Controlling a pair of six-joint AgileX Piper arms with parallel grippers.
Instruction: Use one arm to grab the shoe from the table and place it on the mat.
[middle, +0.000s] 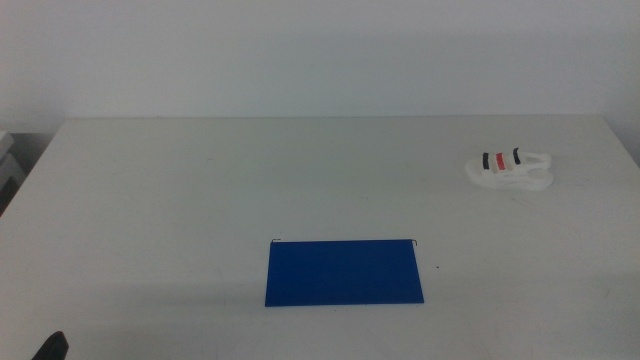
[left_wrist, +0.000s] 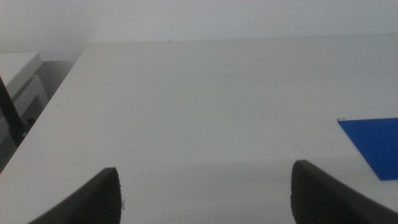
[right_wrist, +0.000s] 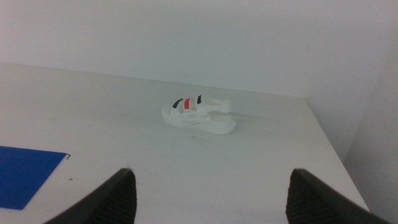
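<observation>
The white shoe (middle: 510, 170) with black and red straps lies on the table (middle: 250, 180) at the far right. It also shows in the right wrist view (right_wrist: 198, 114), well ahead of my right gripper (right_wrist: 210, 193), which is open and empty. The dark blue mat (middle: 343, 271) lies flat at the front middle, empty; a corner of it shows in the left wrist view (left_wrist: 376, 144) and in the right wrist view (right_wrist: 25, 174). My left gripper (left_wrist: 205, 196) is open and empty, low at the table's front left; a dark tip of it shows in the middle view (middle: 50, 348).
The table's left edge drops off beside a grey cabinet (left_wrist: 18, 87). A plain white wall (middle: 320, 50) stands behind the table. The table's right edge runs close past the shoe.
</observation>
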